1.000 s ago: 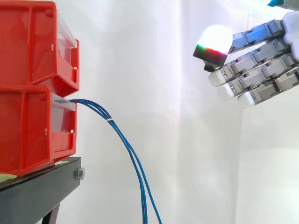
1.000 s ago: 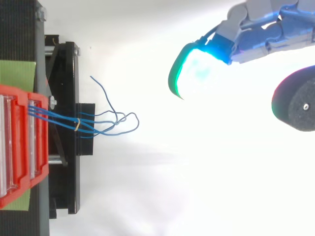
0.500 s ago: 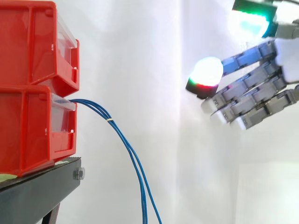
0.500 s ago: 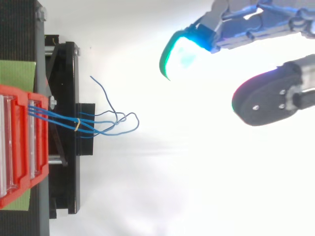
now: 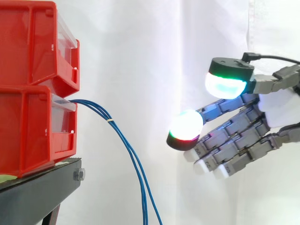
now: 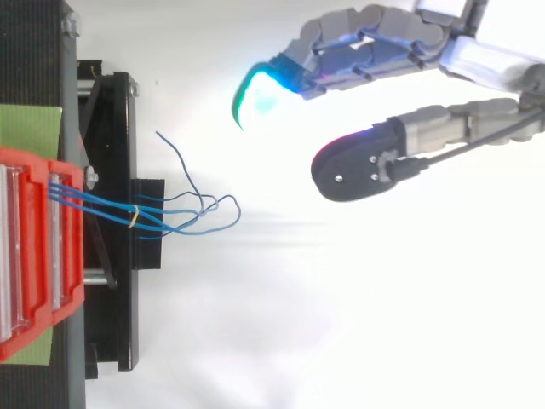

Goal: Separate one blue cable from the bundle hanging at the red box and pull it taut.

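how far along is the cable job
Nothing looks done: the blue cables hang slack and banded together from the lower red bin. In hand: the open hand hovers clear of them. Left: pinch one cable, separate it, pull it taut.

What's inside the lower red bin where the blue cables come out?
The blue cables enter the lower red bin over its clear front. Their ends and anything else inside are hidden by its red wall and the upper bin.

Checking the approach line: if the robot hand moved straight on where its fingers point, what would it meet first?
The robot hand would likely meet the hanging blue cables first; the gap between looks free, though sideways alignment is uncertain.
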You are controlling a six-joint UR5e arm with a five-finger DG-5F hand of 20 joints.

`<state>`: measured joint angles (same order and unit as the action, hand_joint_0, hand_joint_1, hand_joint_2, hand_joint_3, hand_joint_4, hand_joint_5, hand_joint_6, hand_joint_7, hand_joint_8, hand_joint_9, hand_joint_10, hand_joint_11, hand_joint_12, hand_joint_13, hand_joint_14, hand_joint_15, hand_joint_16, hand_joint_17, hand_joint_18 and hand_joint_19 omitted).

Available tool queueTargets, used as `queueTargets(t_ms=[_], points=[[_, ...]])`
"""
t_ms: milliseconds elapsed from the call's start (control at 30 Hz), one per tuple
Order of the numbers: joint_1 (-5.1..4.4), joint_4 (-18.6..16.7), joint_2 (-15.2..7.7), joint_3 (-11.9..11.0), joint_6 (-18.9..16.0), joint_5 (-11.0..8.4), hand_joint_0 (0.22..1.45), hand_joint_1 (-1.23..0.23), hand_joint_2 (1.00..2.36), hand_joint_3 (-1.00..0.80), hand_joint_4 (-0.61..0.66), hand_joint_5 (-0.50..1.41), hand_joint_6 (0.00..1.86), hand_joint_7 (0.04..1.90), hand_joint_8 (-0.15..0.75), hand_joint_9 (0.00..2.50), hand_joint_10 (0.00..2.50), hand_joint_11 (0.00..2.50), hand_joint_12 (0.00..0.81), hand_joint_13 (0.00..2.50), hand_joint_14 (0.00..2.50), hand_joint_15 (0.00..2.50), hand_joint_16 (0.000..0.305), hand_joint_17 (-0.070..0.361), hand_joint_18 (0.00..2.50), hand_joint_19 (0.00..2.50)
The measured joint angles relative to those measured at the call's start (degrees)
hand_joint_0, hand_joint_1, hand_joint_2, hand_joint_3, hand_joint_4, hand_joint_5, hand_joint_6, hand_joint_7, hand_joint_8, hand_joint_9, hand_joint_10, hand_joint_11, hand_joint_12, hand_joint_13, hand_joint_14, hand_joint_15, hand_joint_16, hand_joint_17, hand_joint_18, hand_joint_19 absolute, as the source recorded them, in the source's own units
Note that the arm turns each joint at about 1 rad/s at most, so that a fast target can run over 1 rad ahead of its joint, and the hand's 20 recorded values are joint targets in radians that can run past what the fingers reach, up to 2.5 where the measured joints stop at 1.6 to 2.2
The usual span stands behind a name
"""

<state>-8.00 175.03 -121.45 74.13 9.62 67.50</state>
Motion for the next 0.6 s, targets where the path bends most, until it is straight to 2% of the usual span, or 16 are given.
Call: queueTargets(t_ms=[100,200,433,600], points=[[-0.06,-2.83,-1.35,-0.01,1.21,-1.95,0.54,-0.63,1.00,-0.50,0.29,-0.21,0.50,0.83,0.302,0.55,0.00,0.19,0.329,0.54,0.01,0.20,0.037,0.083,0.41,0.26],[-0.07,-5.26,-3.04,-0.10,1.83,-2.94,0.54,-0.63,1.00,-0.50,0.29,-0.21,0.50,0.83,0.305,0.56,0.00,0.20,0.333,0.55,0.01,0.21,0.037,0.083,0.41,0.27],[-0.18,-9.97,-6.28,-0.79,2.13,-3.40,0.54,-0.63,1.00,-0.50,0.29,-0.21,0.50,0.83,0.305,0.56,0.01,0.20,0.333,0.56,0.01,0.22,0.037,0.083,0.41,0.27],[-0.68,-12.56,-8.08,-1.03,2.29,-3.48,0.53,-0.60,1.00,-0.50,0.30,-0.20,0.50,0.84,0.309,0.57,0.00,0.20,0.336,0.57,0.01,0.24,0.038,0.085,0.42,0.29]])
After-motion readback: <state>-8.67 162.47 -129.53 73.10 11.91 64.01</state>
